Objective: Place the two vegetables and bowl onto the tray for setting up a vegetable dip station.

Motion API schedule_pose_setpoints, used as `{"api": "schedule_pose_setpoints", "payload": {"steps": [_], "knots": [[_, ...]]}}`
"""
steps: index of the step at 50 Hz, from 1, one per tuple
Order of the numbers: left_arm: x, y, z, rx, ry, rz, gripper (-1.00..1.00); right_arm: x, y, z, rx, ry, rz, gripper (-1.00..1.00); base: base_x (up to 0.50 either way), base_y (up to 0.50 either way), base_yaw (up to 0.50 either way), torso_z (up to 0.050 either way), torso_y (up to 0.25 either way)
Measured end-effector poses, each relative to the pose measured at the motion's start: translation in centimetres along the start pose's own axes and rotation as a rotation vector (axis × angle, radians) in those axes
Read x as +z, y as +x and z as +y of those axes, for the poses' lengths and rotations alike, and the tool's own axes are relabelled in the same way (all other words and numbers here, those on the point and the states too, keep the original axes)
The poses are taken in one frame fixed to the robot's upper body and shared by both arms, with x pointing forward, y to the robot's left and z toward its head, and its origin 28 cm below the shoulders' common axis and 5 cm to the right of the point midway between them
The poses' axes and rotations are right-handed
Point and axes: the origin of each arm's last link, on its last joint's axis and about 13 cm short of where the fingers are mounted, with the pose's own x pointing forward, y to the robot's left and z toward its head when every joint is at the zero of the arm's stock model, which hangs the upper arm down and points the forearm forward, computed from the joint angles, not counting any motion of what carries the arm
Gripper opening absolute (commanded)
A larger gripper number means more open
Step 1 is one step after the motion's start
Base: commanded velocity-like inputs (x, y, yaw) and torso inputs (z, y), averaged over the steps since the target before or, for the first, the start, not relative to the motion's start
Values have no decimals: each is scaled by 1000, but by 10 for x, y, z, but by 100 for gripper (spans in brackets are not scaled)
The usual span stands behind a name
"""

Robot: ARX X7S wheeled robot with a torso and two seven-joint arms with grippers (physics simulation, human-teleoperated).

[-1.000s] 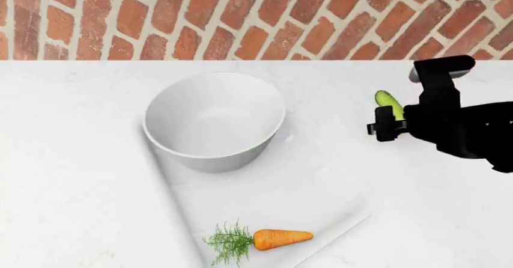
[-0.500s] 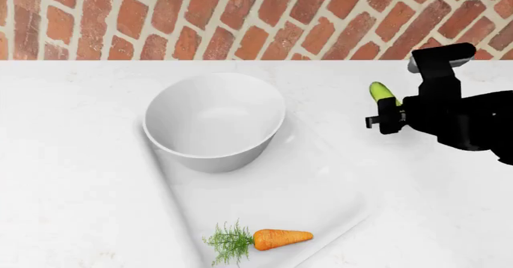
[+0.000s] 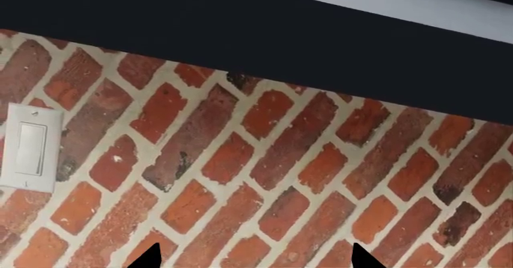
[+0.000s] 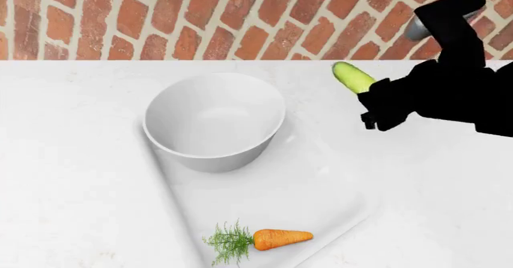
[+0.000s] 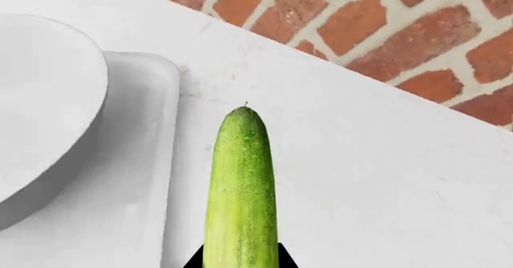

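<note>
The tray (image 4: 321,190) lies on the white counter (image 4: 72,160) and carries two items: the bowl (image 4: 214,121) at its far end, upright with nothing visible inside, and the carrot (image 4: 273,238) lying flat at its near end, leaves pointing left. The right gripper (image 4: 370,103) is clamped on the cucumber (image 4: 352,76) — held above the counter, to the right of the bowl, its free end pointing toward the brick wall (image 4: 200,15). The left gripper (image 3: 252,262) faces the wall and a light switch (image 3: 28,148); only its fingertips show, apart from each other.
</note>
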Motion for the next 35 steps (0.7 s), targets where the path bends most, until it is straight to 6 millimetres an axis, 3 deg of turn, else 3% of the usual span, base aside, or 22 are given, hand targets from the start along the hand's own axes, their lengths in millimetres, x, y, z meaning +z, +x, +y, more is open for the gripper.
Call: {"api": "schedule_pose_setpoints", "payload": {"steps": [15,24,35], "knots": [[1,-1,1,2,-6,-3,100,3,-42,28,290,-160,59,-100,0,0,0,0,0],[1,-1,0,1,-6,-3,100,2,-49,39,405,-219,98,-100,0,0,0,0,0],[2,-2,0,0,-6,-3,100,4,-44,46,481,-266,145,-100,0,0,0,0,0]]}}
